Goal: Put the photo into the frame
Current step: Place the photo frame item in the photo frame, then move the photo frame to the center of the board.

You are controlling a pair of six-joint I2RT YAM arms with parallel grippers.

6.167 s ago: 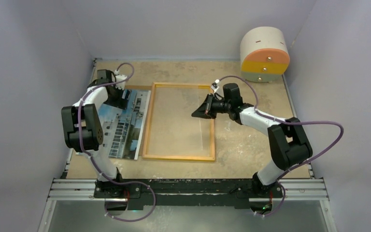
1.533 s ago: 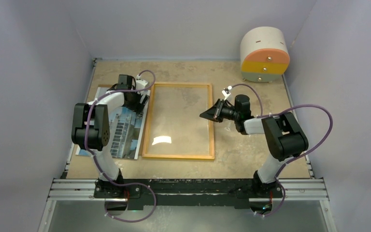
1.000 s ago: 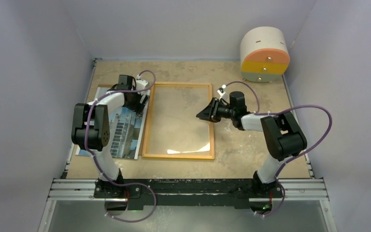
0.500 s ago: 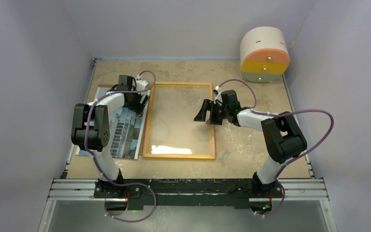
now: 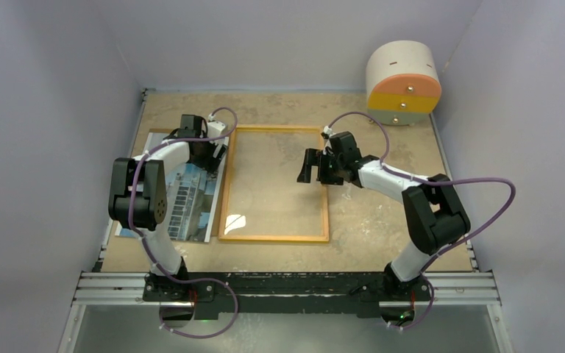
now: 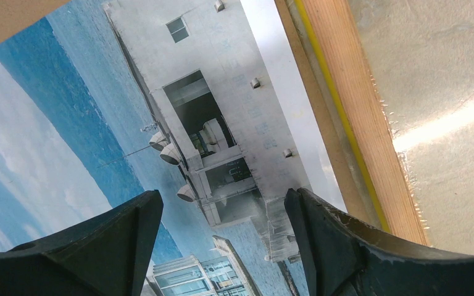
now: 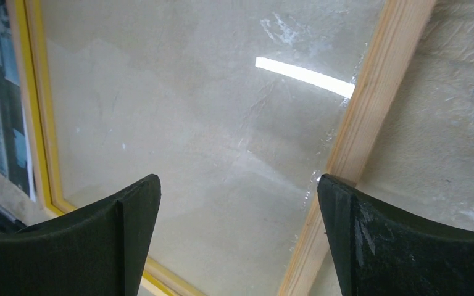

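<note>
The frame [image 5: 274, 237] lies flat in the middle of the table, wood-coloured back up, and the table shows through its clear pane [image 7: 179, 123]. The photo [image 5: 187, 198], a white building against blue sky and water, lies flat just left of it on a brown backing board [image 5: 154, 135]. My left gripper [image 5: 210, 156] hovers open over the photo's [image 6: 191, 123] right edge, beside the frame's left border [image 6: 358, 135]. My right gripper [image 5: 307, 166] stands wide open above the pane, near the frame's right border [image 7: 370, 117], with nothing between its fingers.
A round cream, yellow and orange drawer unit [image 5: 403, 81] stands at the back right corner. Grey walls close in the table on three sides. A metal rail [image 5: 287, 283] with the arm bases runs along the near edge.
My right gripper has opened and moved down over the pane. The glare on the pane has shifted. The left arm has moved right and slightly down.
</note>
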